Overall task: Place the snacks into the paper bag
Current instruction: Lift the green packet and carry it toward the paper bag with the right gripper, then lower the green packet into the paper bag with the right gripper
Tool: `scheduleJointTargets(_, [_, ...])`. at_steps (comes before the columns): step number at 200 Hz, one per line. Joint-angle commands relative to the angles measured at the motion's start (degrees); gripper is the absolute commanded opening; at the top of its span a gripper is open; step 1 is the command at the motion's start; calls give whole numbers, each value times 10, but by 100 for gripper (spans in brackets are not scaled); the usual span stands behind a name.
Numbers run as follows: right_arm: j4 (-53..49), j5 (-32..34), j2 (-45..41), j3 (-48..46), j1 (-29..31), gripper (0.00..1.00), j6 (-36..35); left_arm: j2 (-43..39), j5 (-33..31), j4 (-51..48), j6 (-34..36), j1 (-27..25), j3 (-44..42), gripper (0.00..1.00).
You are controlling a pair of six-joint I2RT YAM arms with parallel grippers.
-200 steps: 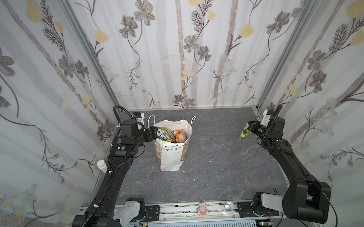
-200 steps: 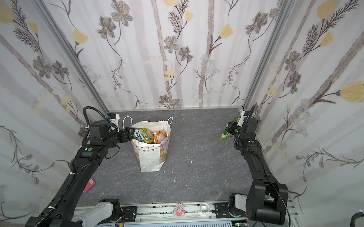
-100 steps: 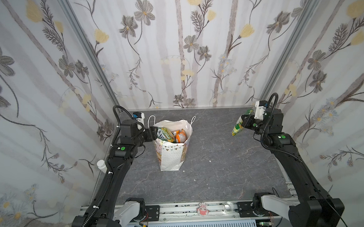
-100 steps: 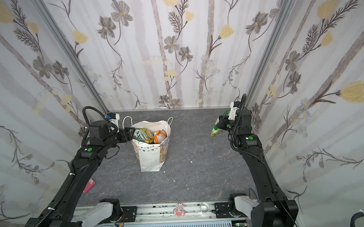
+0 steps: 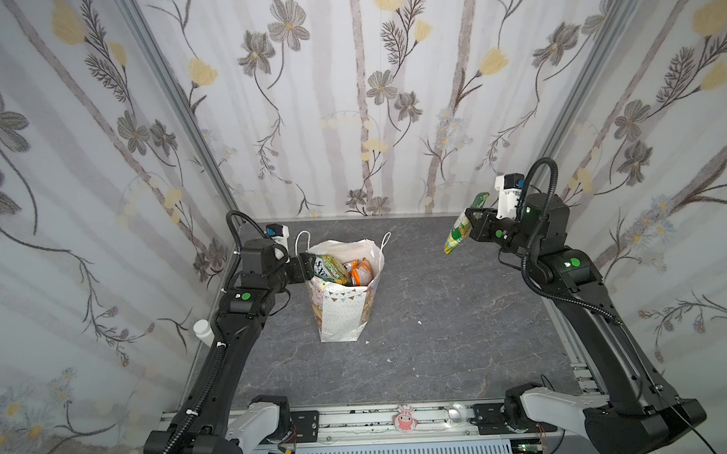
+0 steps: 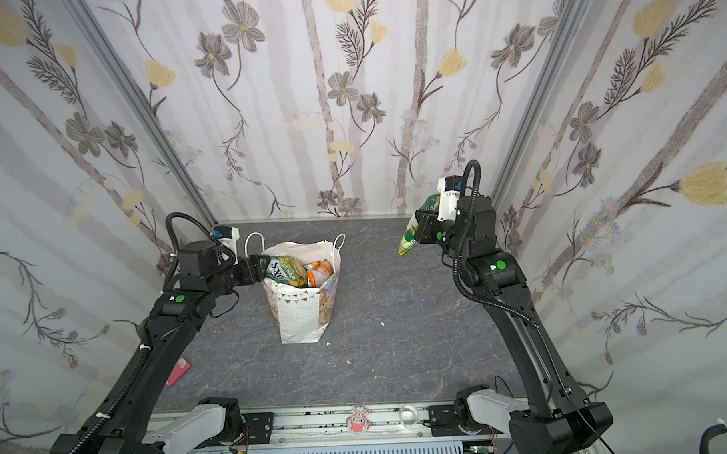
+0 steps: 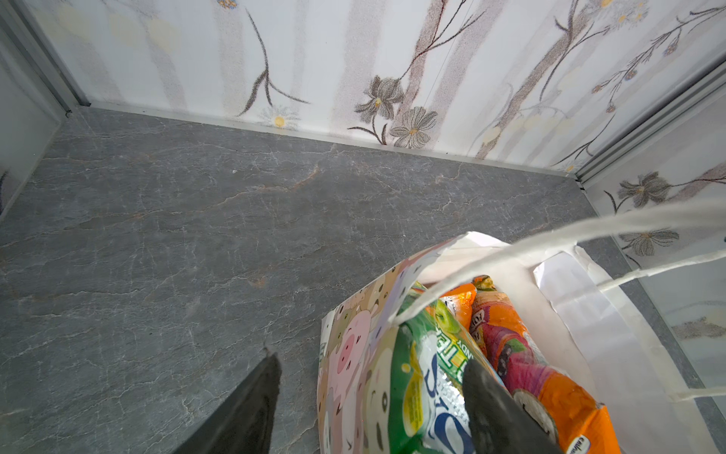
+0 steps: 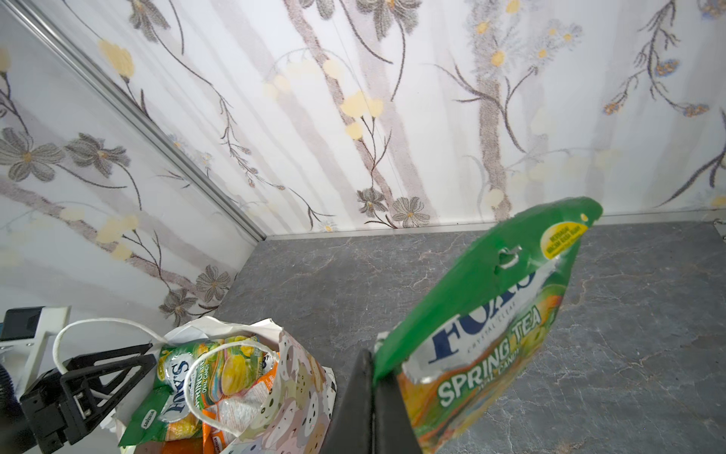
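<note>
The paper bag stands upright left of the table's middle, white with dots and bunting. Several snacks fill it to the rim, a green FOX'S packet and orange packets on top. My left gripper is open astride the bag's left wall, one finger outside and clear of it, one finger inside on the FOX'S packet. My right gripper is shut on a green FOX'S Spring Tea packet, held in the air at far right.
A white bottle and a pink card lie on the table by its left edge. Small white crumbs dot the grey slab right of the bag. Patterned walls close three sides; the metal rail runs along the front.
My right gripper has risen higher and moved left toward the bag, carrying the green packet. The left arm and the bag have not moved.
</note>
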Motion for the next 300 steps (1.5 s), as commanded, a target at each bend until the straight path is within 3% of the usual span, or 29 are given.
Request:
scheduleJointTargets(1, [-5, 59, 9, 40, 29, 0, -27, 1, 9, 9, -3, 0, 5, 73])
scheduleJointTargets(70, [-44, 76, 77, 202, 118, 0, -44, 2, 13, 9, -3, 0, 5, 73])
scheduleJointTargets(116, [-38, 39, 116, 271, 168, 0, -53, 3, 19, 10, -5, -1, 5, 73])
scheduleJointTargets(236, [-67, 77, 203, 364, 337, 0, -106, 4, 9, 7, -2, -1, 4, 73])
scheduleJointTargets(300, [-113, 69, 294, 417, 359, 0, -127, 5, 1, 5, 1, 0, 5, 73])
